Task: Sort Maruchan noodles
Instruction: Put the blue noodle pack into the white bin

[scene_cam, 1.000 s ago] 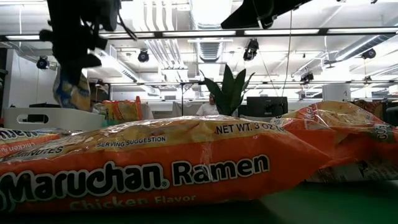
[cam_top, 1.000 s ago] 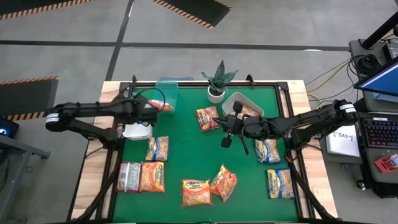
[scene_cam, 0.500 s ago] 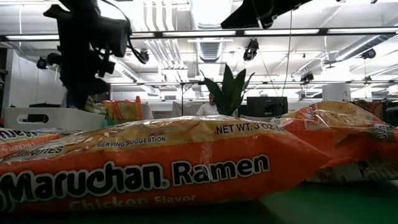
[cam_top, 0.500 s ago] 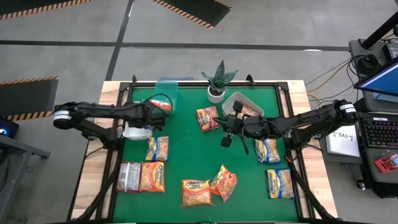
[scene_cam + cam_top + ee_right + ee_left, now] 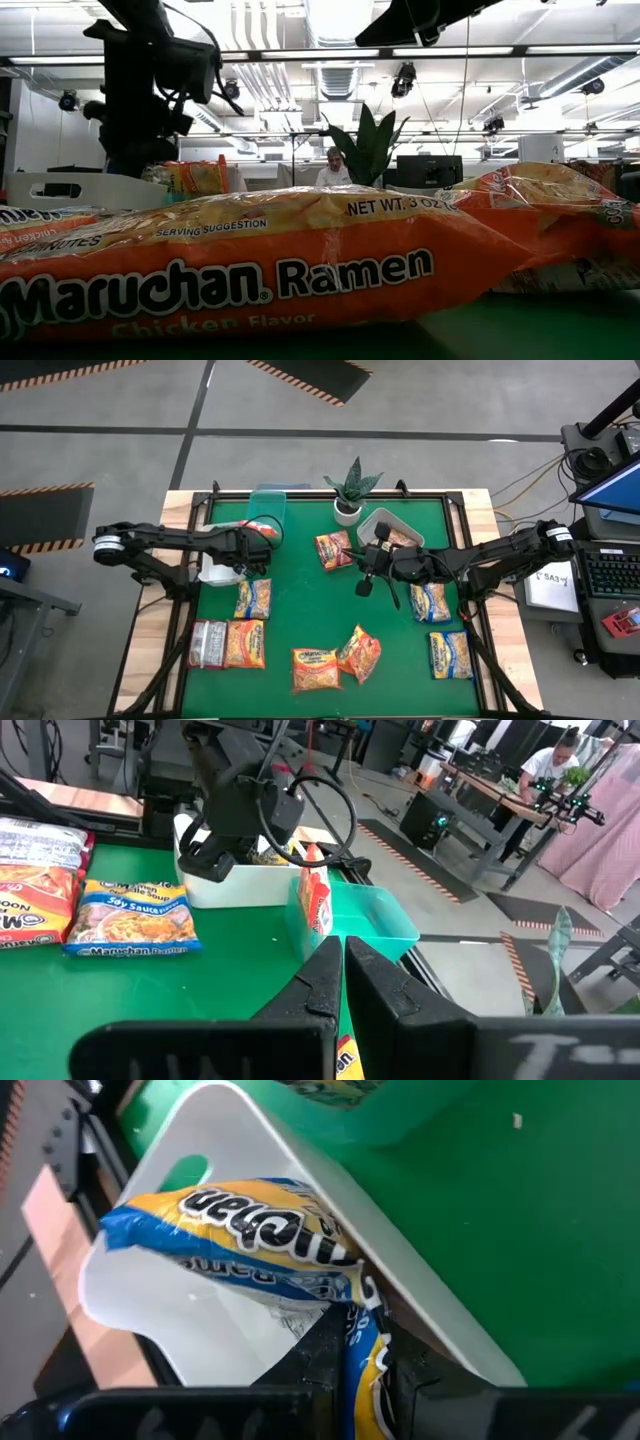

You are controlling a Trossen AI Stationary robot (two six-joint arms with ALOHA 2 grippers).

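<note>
My left gripper [image 5: 243, 556] is over the white bin [image 5: 215, 572] at the table's left, shut on a yellow-and-blue Maruchan noodle packet [image 5: 240, 1230] that reaches down inside the bin's walls [image 5: 300, 1170]. In the low view the bin's wall [image 5: 85, 190] hides the packet. My right gripper [image 5: 365, 575] hangs shut above the table's middle with nothing in it [image 5: 340, 970]. Several other noodle packets lie flat on the green mat, among them a yellow-and-blue one [image 5: 253, 598], a silvery one [image 5: 207, 643] and an orange one [image 5: 245, 643]. My left gripper pinches one end of the packet [image 5: 362, 1320] between its two fingers, coming from above at a steep slant. The packet hangs below the fingers, its far end down inside the white bin beside the bin's long wall. Whether that end touches the floor I cannot tell.
A clear-teal bin [image 5: 268, 510] with a red packet [image 5: 262, 528] stands at the far left. A potted plant [image 5: 350, 490] and a grey bin [image 5: 388, 525] stand at the far middle. More packets lie at the right [image 5: 430, 600] [image 5: 450, 654] and near [image 5: 315, 668].
My left gripper has gone down over the white bin and a little toward the table's right, tipping more steeply downward. The yellow-and-blue packet, which hung in the open above the bin a second ago, has sunk behind the bin's wall. My right arm has kept still.
</note>
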